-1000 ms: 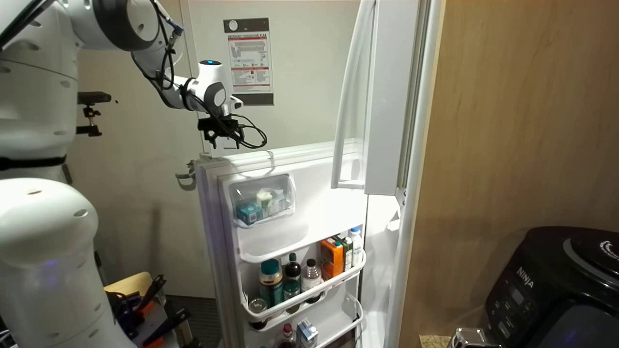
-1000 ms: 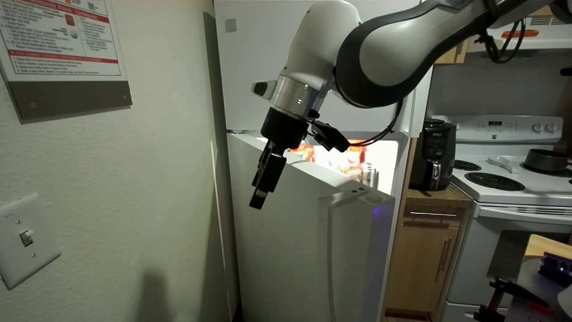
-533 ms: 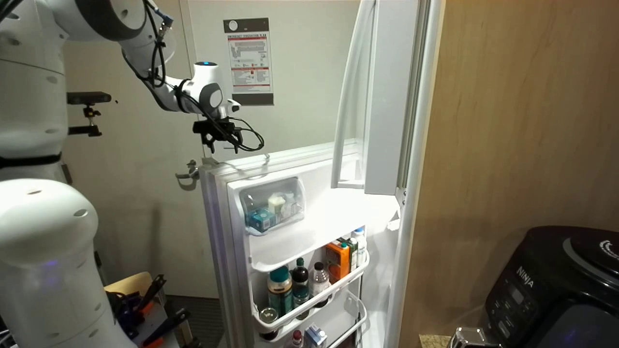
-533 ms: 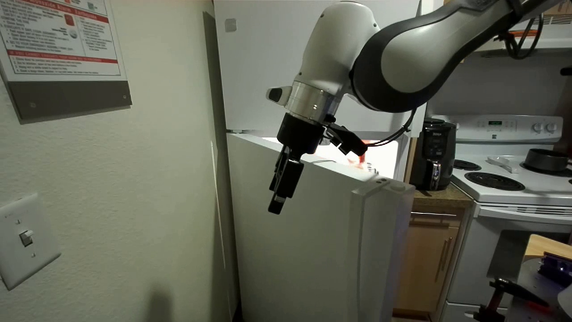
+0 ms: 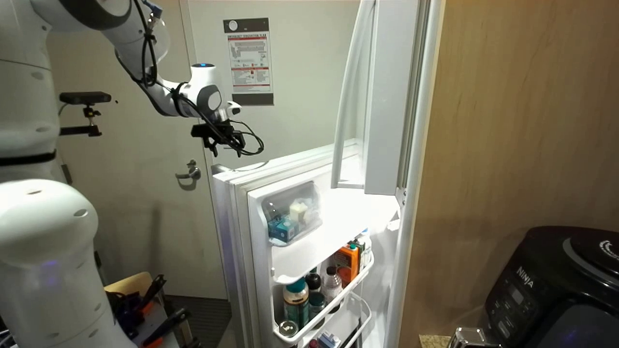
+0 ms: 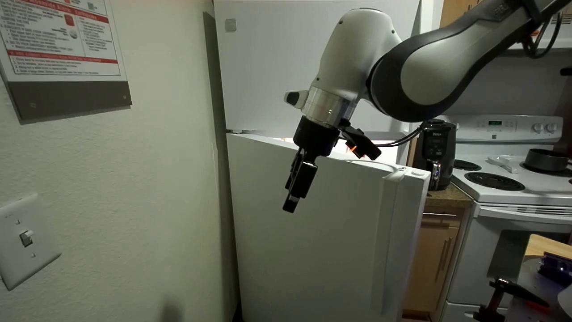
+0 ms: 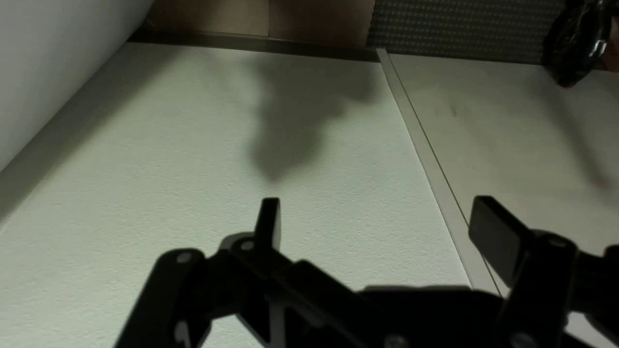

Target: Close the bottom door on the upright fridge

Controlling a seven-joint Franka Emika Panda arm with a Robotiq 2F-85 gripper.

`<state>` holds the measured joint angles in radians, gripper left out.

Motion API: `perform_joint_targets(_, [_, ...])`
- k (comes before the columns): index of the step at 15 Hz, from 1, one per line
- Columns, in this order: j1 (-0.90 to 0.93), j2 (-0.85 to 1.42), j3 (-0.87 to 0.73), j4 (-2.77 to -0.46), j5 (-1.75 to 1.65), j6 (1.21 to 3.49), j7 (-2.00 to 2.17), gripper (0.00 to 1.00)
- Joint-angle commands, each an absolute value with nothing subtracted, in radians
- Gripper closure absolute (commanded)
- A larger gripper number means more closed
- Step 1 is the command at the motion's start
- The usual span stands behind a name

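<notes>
The white bottom fridge door [image 5: 242,270] stands partly open, with bottles and cartons on its inner shelves. In an exterior view its outer face [image 6: 304,250] is toward the camera, and a lit strip of interior [image 6: 393,153] shows above its top edge. My gripper [image 5: 227,153] is on the outer side of this door, near its top. The gripper also shows in front of the outer face [image 6: 290,205]; I cannot tell whether the arm touches the door. In the wrist view the gripper [image 7: 379,208] is open and empty, with a white surface, seemingly the door [image 7: 63,58], at upper left.
The upper fridge door [image 6: 268,67] appears shut; its handle [image 5: 349,96] sticks out. A wall [image 6: 165,147] stands beside the fridge. A room door [image 5: 140,203] with a lever handle is behind the arm. A black air fryer [image 5: 551,290] and a tool cart [image 5: 154,314] are nearby.
The bottom door has swung toward the fridge body, and less of the lit interior shows. The arm and gripper have moved along with it, toward the door's free edge.
</notes>
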<state>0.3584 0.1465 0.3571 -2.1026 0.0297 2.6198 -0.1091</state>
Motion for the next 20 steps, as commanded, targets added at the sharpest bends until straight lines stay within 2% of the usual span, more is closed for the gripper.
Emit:
perform_joint_targets(1, [0.354,0.105,0.331,-2.18,-0.003,2.7,-0.014,0.0])
perform_joint_targets(10, [0.348,0.118,0.241,-2.22,-0.118,2.784,0.175,0.0])
perform_joint_targets(20, [0.351,0.144,0.244,-2.193,-0.116,2.784,0.157,0.0])
